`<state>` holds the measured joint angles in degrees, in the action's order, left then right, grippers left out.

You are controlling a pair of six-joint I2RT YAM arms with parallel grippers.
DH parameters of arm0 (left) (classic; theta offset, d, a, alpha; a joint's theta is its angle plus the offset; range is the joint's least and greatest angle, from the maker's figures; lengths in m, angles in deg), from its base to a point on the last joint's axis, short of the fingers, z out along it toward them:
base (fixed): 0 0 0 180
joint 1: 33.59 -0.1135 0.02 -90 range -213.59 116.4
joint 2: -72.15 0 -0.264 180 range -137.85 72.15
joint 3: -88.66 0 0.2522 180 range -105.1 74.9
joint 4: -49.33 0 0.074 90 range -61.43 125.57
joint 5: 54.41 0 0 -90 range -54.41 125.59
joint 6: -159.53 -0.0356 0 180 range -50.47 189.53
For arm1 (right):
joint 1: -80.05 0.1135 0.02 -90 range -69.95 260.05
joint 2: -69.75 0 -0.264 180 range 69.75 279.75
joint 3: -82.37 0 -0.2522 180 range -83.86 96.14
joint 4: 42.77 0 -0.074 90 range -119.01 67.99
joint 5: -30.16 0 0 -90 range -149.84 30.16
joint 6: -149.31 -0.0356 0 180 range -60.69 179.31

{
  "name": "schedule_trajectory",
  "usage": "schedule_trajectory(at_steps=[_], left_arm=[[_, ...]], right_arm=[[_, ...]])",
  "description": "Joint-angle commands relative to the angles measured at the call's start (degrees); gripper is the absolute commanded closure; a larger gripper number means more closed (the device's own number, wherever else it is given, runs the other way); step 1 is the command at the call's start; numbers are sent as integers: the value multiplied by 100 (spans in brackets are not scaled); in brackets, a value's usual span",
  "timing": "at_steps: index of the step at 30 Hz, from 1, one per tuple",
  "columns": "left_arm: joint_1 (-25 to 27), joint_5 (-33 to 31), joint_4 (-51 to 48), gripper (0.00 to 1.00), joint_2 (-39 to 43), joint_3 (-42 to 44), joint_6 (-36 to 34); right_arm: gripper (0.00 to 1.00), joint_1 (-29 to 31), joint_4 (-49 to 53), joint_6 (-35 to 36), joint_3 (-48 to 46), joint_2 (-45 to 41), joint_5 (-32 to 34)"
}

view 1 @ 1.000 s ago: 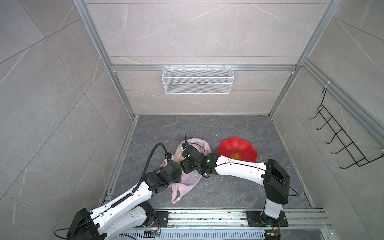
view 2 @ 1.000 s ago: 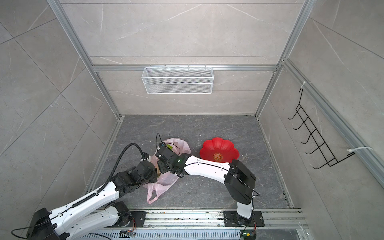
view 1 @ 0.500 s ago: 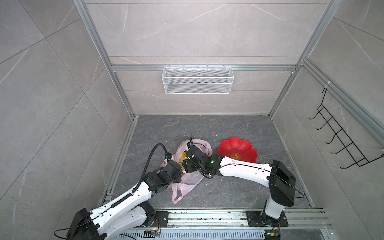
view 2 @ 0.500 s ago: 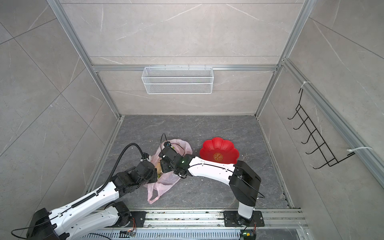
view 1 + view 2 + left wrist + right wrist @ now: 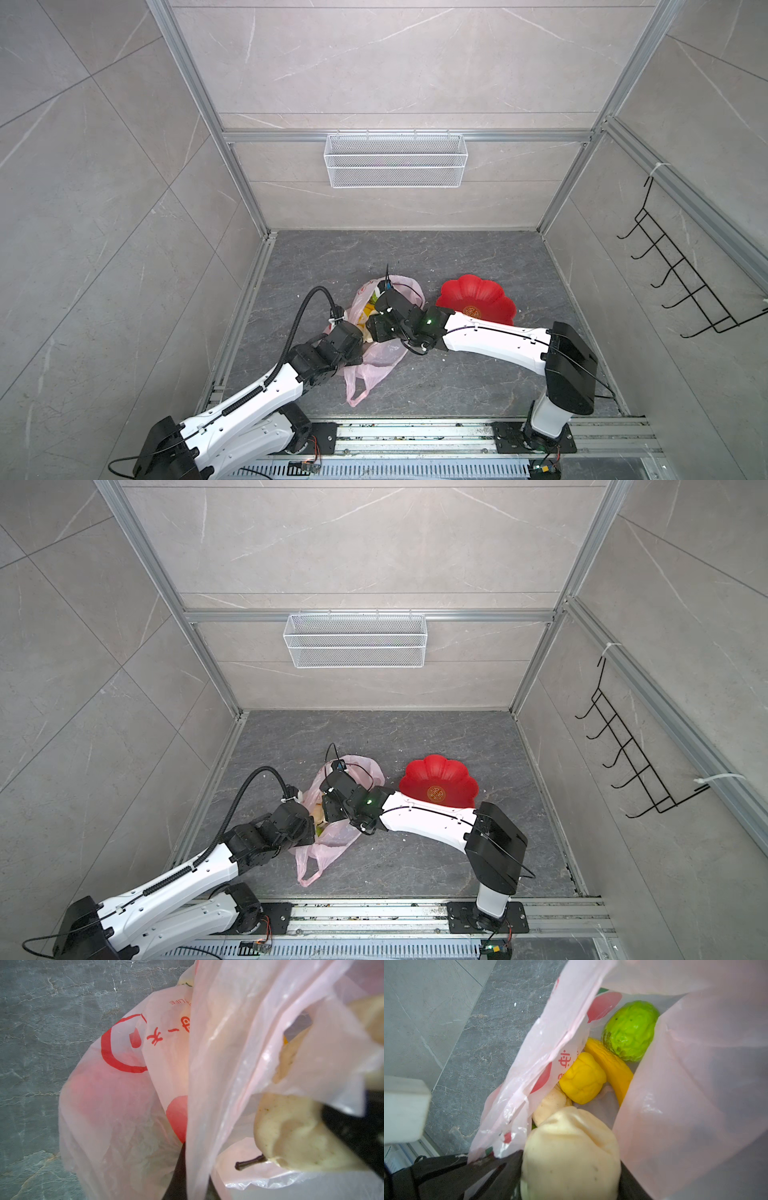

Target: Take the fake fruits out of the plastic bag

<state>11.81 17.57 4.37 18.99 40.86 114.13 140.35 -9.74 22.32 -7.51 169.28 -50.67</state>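
Observation:
The pale-pink plastic bag lies on the floor, left of middle. My left gripper is shut on a fold of the film at the bag's mouth. My right gripper reaches into the mouth and is shut on a pale beige fruit with a dark stem. Deeper inside lie a green lumpy ball, a banana, a yellow lumpy fruit and another beige lump.
A red flower-shaped dish stands right of the bag, behind the right forearm. A wire basket hangs on the back wall and a hook rack on the right wall. The left wall frame runs well away from the bag.
The right arm's elbow has swung slightly to the right and its wrist has shifted a little over the bag's mouth. The left arm and the bag have stayed put.

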Motion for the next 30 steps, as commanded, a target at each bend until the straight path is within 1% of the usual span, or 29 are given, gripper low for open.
schedule_trajectory(at_steps=[1,9,14,19,24,30], left_arm=[[19,-204,53,98,29,-20,4],[12,-448,-6,99,-89,-98,31],[12,-472,11,99,-55,-75,66],[16,-441,9,99,90,-53,51],[13,-131,224,100,309,195,51],[71,18,195,100,386,458,222]], right_arm=[[43,-21,295,-65,229,-367,17],[43,-32,807,126,243,-596,14],[42,-52,847,183,128,-598,103],[42,-66,533,300,98,24,26],[44,-81,245,209,313,853,-91],[44,-79,253,175,586,1359,-161]])
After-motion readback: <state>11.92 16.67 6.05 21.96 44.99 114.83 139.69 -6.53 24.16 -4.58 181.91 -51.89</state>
